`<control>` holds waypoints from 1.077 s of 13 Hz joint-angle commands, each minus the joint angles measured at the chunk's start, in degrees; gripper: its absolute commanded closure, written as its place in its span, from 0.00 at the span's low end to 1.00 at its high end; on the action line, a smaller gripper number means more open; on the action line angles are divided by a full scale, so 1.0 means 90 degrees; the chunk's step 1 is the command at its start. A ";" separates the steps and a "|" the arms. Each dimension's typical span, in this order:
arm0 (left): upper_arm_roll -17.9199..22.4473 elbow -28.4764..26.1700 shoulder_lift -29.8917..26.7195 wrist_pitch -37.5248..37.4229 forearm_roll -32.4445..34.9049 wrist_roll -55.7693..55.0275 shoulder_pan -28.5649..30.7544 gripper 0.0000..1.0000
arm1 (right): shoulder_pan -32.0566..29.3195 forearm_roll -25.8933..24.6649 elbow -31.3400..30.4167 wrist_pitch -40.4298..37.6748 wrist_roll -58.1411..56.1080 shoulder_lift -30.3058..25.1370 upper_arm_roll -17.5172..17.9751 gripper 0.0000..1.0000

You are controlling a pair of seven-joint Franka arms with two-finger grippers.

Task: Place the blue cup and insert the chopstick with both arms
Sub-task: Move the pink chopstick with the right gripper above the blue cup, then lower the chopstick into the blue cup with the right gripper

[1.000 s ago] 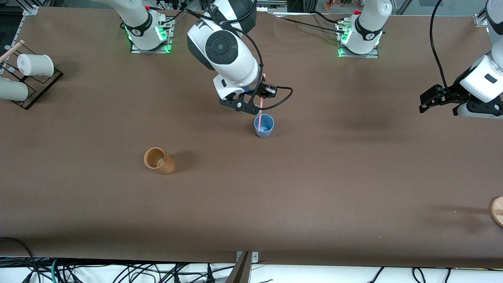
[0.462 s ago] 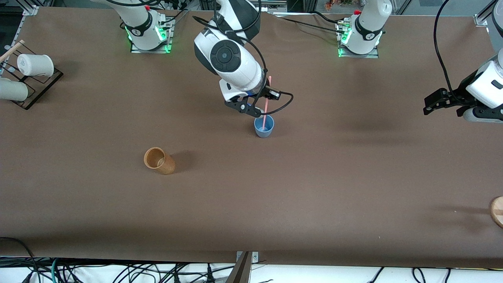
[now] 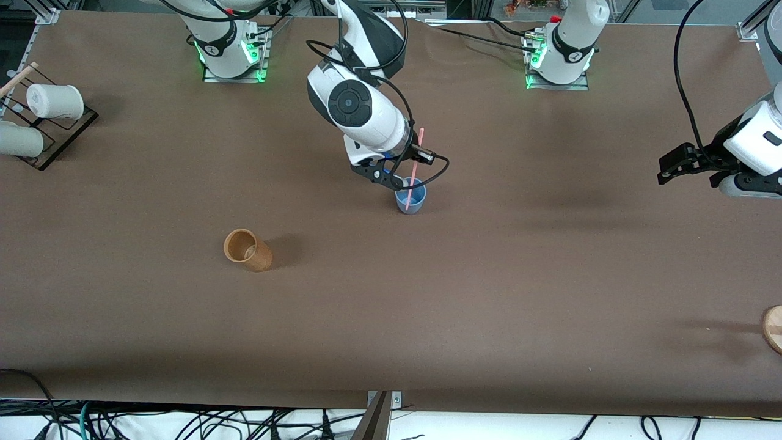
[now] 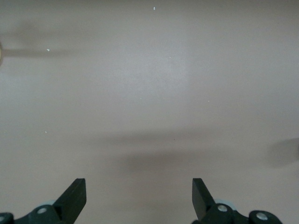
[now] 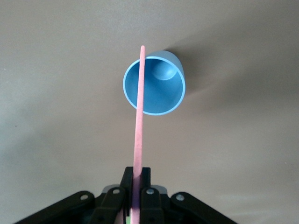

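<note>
The blue cup point(image 3: 411, 200) stands upright mid-table, its mouth open upward point(image 5: 163, 93). My right gripper point(image 3: 400, 173) hangs well above the cup, shut on the pink chopstick point(image 3: 415, 160). The stick stands steeply tilted, and its lower end shows past the cup's near rim in the front view. In the right wrist view the chopstick point(image 5: 138, 121) runs out from my shut right gripper point(image 5: 136, 171) across the cup's opening. My left gripper point(image 3: 672, 165) waits open above the table at the left arm's end, with nothing between its fingers point(image 4: 139, 184).
A tan cup point(image 3: 247, 249) stands nearer the front camera, toward the right arm's end. White cups point(image 3: 54, 101) lie on a black rack point(image 3: 67, 131) at that end's edge. A round wooden piece point(image 3: 773, 327) shows at the left arm's end.
My right gripper has come down and toward the cup with the chopstick, whose lower end now reaches past the cup's rim, not yet in it. The left gripper has barely shifted.
</note>
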 commanded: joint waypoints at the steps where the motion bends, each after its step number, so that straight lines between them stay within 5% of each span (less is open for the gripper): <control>1: -0.0008 0.0210 0.0089 -0.0152 0.0007 -0.0052 -0.0012 0.00 | 0.0060 0.0122 -0.0085 0.0127 0.0061 -0.0066 -0.0049 0.89; 14: -0.0008 0.0210 0.0089 -0.0161 0.0007 -0.0042 -0.0002 0.00 | -0.0126 0.0034 -0.0055 -0.0644 0.0159 -0.0525 0.0098 0.90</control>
